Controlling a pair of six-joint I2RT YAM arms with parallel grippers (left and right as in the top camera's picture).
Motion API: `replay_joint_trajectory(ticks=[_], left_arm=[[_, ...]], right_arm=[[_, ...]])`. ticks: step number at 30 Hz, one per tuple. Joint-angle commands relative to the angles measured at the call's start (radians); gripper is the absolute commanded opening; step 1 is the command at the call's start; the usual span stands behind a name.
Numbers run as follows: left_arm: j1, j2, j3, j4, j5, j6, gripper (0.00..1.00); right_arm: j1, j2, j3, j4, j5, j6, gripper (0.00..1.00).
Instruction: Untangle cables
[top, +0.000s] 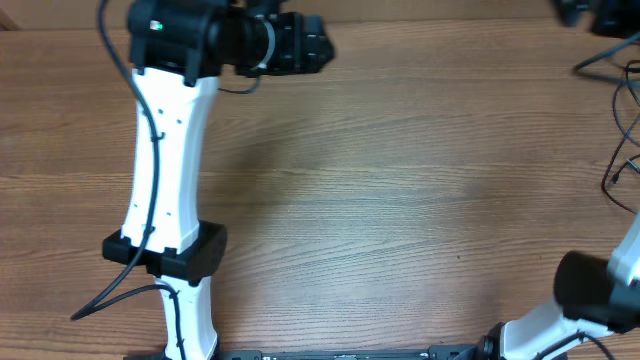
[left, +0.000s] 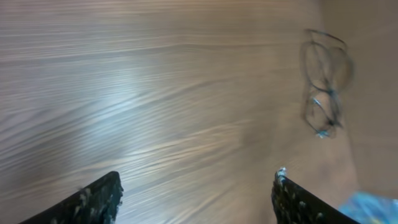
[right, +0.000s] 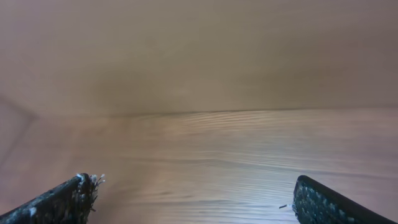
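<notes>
From overhead, my left arm (top: 165, 170) reaches up the left side of the wooden table (top: 400, 200), and my left gripper (top: 320, 45) sits at the far edge, pointing toward the right. From this height I cannot tell how wide it stands. My right arm (top: 600, 290) shows at the near right corner, and part of its blurred hand at the far right corner. The cables (top: 620, 172) are thin black cords looping along the table's right edge, well apart from my left gripper. In my left wrist view, my two fingers (left: 93, 199) stand wide apart at the bottom corners, with bare wood between them and nothing in their hold. The cables (left: 323, 81) show far ahead at the upper right as a blurred tangle of thin loops lying on the table. A blurred blue patch (left: 373, 208) sits at the bottom right corner. In my right wrist view, the right gripper (right: 196, 208) is spread even wider and holds nothing. Its fingers (right: 62, 202) frame plain wood, and beyond that a flat tan surface.
</notes>
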Motion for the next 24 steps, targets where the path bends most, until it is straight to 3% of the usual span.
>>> replay_joint_trajectory(ticks=[1,7,13,24], left_arm=[[0.009,-0.106,0.001,-0.035,-0.124,0.041,0.76],[-0.046,-0.288,0.000,-0.071,-0.297,0.062,0.76],[-0.061,-0.460,-0.074,-0.071,-0.370,0.053,0.73],[-0.061,-0.875,-0.729,-0.029,-0.563,-0.078,0.73]], right_arm=[[0.105,-0.077,0.011,-0.028,0.101,-0.011,1.00],[0.285,-0.135,0.011,-0.153,0.212,-0.007,1.00],[0.414,-0.194,0.011,-0.251,0.338,0.045,1.00],[0.523,-0.356,0.011,-0.282,0.394,0.111,1.00]])
